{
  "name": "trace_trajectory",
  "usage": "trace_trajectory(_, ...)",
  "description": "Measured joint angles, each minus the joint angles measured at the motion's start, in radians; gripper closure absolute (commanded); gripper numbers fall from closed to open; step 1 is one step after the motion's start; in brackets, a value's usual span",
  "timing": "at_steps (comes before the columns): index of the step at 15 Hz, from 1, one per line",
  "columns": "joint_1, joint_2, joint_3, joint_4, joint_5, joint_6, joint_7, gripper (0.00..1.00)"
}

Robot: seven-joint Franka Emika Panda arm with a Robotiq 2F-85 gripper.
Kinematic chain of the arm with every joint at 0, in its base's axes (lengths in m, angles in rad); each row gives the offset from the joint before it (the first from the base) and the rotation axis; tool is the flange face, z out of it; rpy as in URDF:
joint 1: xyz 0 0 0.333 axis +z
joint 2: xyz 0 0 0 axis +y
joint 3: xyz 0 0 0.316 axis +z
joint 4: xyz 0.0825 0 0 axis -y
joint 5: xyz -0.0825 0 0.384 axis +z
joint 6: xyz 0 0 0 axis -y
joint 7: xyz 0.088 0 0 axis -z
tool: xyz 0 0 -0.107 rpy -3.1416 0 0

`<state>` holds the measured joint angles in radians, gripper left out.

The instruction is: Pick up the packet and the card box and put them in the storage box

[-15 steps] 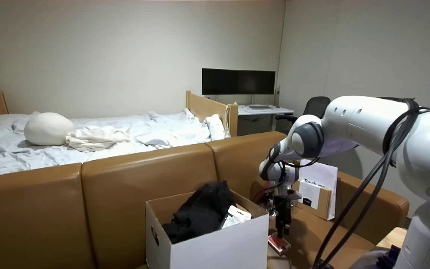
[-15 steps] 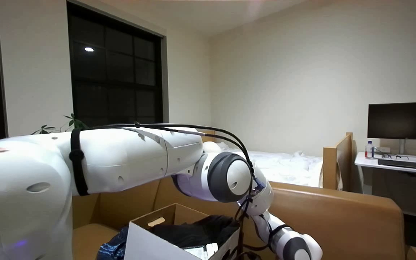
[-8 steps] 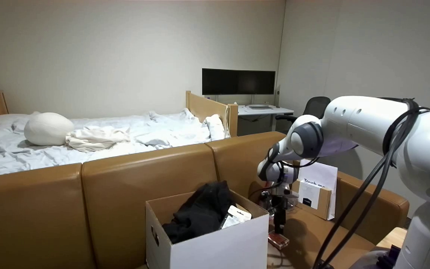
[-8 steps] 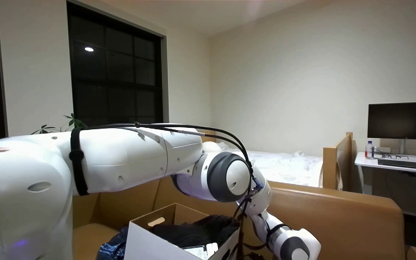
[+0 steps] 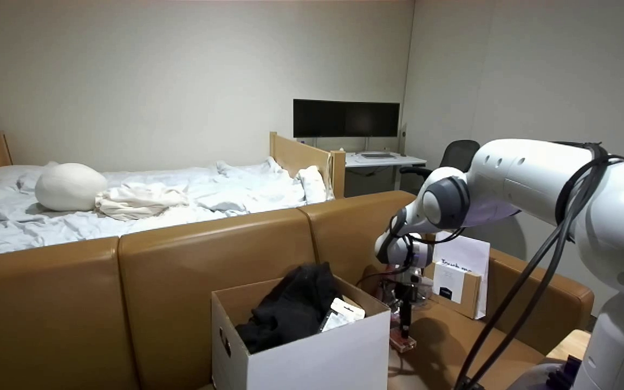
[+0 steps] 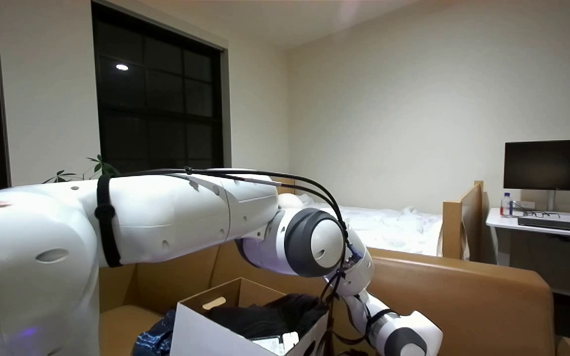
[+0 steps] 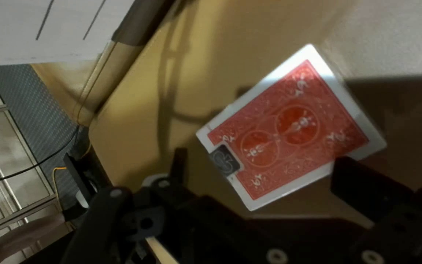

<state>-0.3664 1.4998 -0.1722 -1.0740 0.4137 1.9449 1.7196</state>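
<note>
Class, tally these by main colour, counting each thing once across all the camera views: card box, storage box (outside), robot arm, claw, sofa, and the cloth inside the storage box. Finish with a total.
Red: 1 (card box)
White: 2 (storage box, robot arm)
Black: 2 (claw, cloth)
Brown: 1 (sofa)
Total: 6

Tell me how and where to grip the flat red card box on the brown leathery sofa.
I'd take the flat rectangular red card box by the middles of its long edges, from straight above: it lies flat on the brown leathery sofa and is narrower that way. The open black gripper looks askew to it, so turning first may help.
</note>
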Motion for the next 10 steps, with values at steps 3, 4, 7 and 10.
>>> trace_trajectory(3, -0.036, 0.0, -0.009, -0.015, 0.001, 0.045, 0.063, 0.0)
trace_trajectory(4, -0.048, 0.0, -0.013, -0.02, 0.001, 0.055, 0.086, 0.0)
trace_trajectory(7, -0.089, 0.0, -0.021, -0.033, 0.001, 0.073, 0.137, 0.0)
trace_trajectory(10, -0.126, -0.001, -0.008, -0.03, 0.002, 0.07, 0.128, 0.0)
